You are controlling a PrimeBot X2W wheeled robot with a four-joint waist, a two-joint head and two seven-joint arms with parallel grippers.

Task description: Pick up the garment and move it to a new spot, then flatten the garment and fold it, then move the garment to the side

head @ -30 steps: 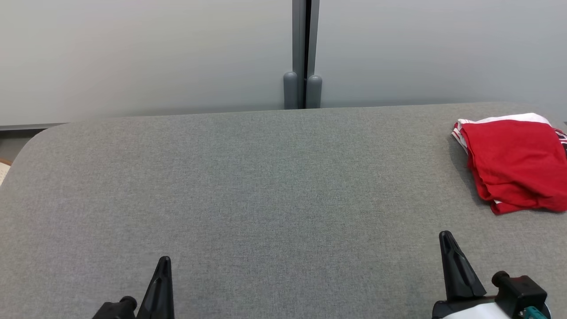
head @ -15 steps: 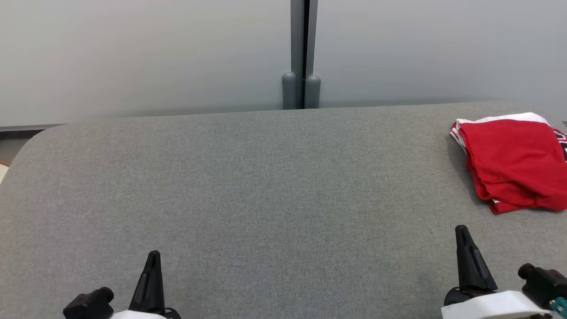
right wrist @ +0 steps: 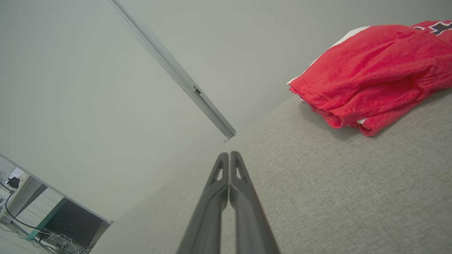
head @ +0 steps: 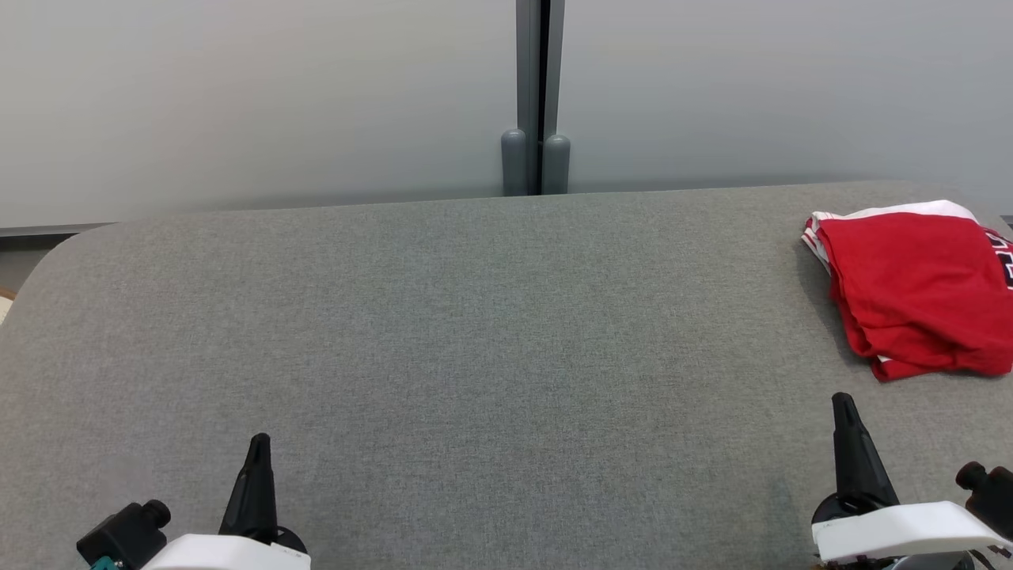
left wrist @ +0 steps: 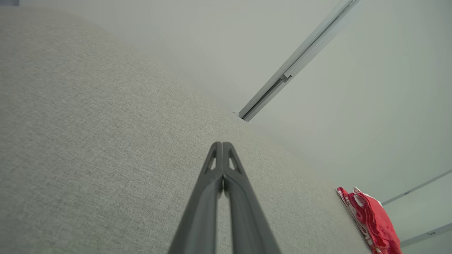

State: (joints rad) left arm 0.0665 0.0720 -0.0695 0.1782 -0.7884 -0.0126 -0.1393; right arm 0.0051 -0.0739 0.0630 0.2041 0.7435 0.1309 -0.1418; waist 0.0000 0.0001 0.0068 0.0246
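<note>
Garment (head: 918, 289): one, red, folded, on grey table (head: 475, 317), right side. Two grippers, left gripper (head: 259, 443) and right gripper (head: 843, 400), both pinched together, empty.

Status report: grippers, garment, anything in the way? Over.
Left gripper shut, empty. Right gripper shut, empty. Red garment folded, right side of table, untouched. Nothing in the way.

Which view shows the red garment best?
The right wrist view: the red garment is close, its folds clear. The head view shows it from above, cut at the edge; the left wrist view shows it small.
</note>
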